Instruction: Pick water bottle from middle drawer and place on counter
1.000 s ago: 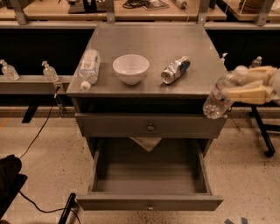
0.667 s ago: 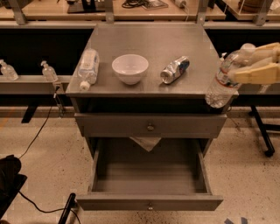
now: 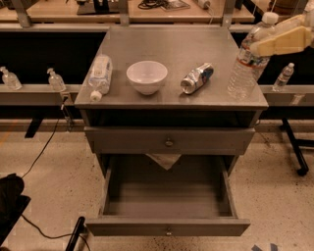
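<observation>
My gripper (image 3: 259, 46) comes in from the upper right with cream-coloured fingers (image 3: 284, 39) and is shut on the water bottle (image 3: 243, 73) near its shoulder. The bottle is clear with a white cap and a red-and-blue label band, tilted a little to the right. Its base is at the right front corner of the grey metal counter (image 3: 167, 49); I cannot tell whether it rests on it. The middle drawer (image 3: 167, 228) is pulled wide open below and holds nothing. The drawer above it (image 3: 169, 142) is shut.
On the counter lie a fat clear bottle with a white label (image 3: 99, 73), a white bowl (image 3: 147, 76) and a crushed silver-blue can (image 3: 197, 78). Small bottles (image 3: 55, 79) stand on side ledges. A pale wooden bench (image 3: 162, 12) runs behind. A black cable (image 3: 39, 152) crosses the floor at left.
The gripper has carried the water bottle up and leftward, from beside the cabinet's right side to over the counter's right front corner. The drawer has stayed open.
</observation>
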Tool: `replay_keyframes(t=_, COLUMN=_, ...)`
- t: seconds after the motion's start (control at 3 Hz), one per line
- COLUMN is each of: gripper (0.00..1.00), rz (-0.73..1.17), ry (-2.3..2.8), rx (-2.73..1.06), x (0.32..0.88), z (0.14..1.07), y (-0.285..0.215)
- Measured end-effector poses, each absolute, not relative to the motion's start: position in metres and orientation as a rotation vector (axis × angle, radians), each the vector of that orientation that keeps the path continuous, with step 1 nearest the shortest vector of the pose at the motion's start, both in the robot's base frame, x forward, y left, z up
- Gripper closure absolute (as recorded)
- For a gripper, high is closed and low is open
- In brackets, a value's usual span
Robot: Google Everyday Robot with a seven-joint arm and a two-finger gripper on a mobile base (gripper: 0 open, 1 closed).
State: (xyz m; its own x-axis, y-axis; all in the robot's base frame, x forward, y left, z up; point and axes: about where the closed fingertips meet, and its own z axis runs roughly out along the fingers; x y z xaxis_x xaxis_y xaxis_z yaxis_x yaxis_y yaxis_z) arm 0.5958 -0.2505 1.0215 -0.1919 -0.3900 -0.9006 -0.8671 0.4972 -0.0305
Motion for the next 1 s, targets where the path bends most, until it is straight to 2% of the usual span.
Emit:
replay_keyframes(t=0.67, gripper=1.0, rz=0.684, ry=1.954, rx=-0.836, x=0.664, z=0.999, y=-0.232)
replay_keyframes(t=1.0, gripper=1.0, rz=0.586, ry=1.975, rx=-0.749, x=0.692, z=0.981, y=-0.227)
